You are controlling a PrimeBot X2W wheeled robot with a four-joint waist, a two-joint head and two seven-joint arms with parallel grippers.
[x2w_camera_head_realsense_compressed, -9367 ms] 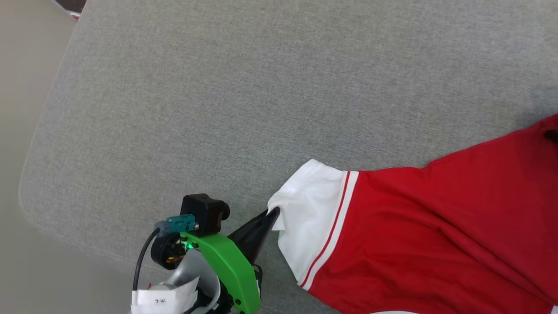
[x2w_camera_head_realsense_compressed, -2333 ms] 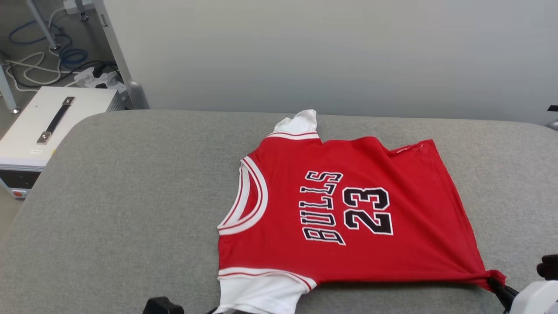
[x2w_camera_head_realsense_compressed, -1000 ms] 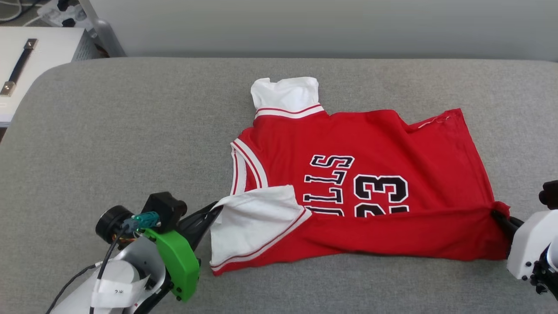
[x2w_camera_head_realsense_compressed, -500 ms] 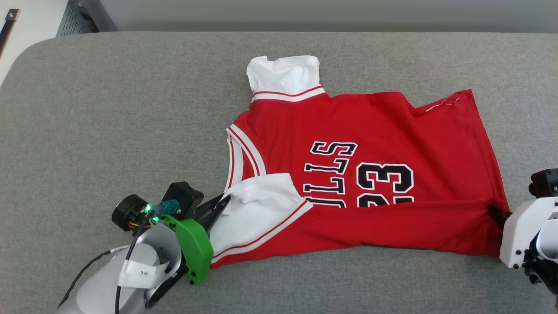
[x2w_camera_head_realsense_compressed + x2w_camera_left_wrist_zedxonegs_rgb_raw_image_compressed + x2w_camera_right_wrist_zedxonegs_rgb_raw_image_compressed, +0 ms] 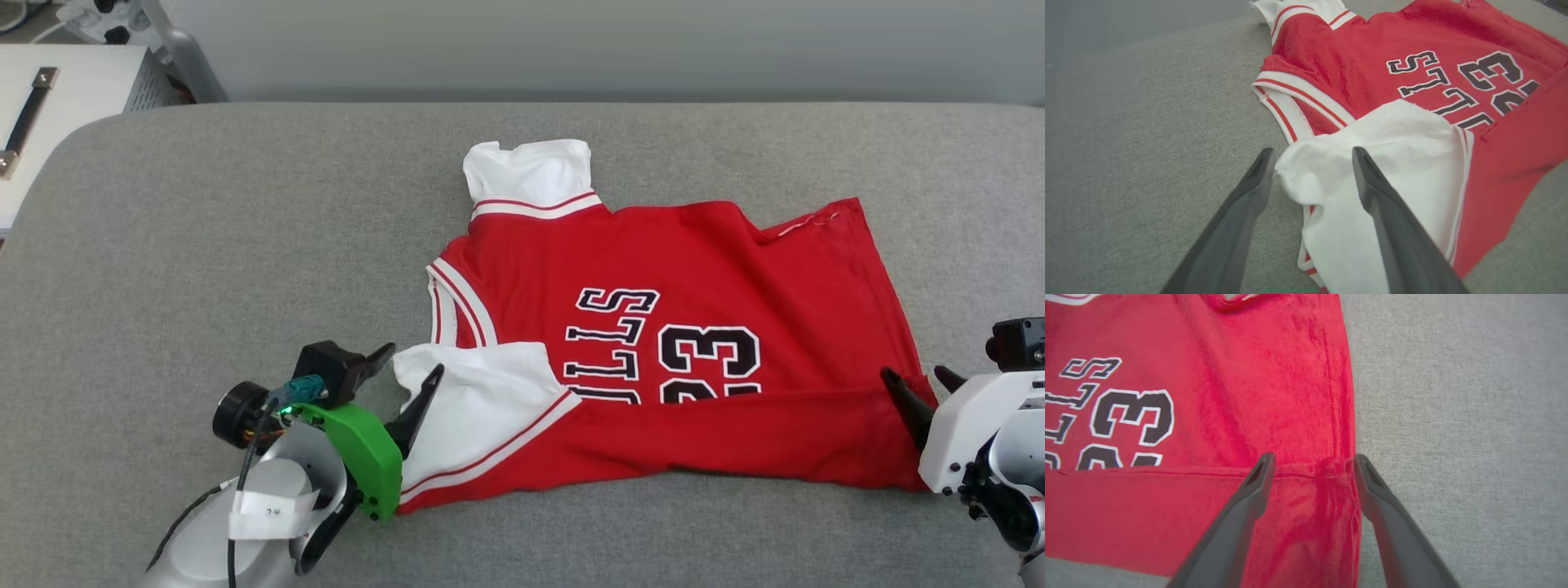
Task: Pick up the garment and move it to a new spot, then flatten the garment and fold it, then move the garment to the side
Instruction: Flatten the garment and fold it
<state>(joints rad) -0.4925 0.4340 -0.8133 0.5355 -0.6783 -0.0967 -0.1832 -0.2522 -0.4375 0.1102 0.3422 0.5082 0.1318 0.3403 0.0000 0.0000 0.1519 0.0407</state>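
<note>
Folding in progress: on the grey padded surface [image 5: 245,245], the garment [image 5: 678,261] lies front up near the middle, neckline [image 5: 457,298] toward our left. Its near long edge is laid over the bottom of the lettering [image 5: 661,343] in a lengthwise fold. Our left gripper [image 5: 413,359] stands open, fingers astride the loose corner of the near white sleeve [image 5: 490,400], which is doubled back over the red front. Our right gripper [image 5: 913,373] is spread wide as well, one finger either side of the folded hem corner [image 5: 902,465], and pinches nothing.

We judge the jersey light, thin and wholly limp, with no stiffness to carry a shape. It should drape and bunch from any single hold, and catch on the woven cover rather than glide. It is not fragile, though a careless tug would likely open the fold.

The far sleeve [image 5: 531,171] sits rumpled and the far hem corner [image 5: 808,222] curls to show its seam. The best holds, we think, are two points well apart on one edge, at the sleeve seam and the hem corner. A pinch there should go through both layers.
</note>
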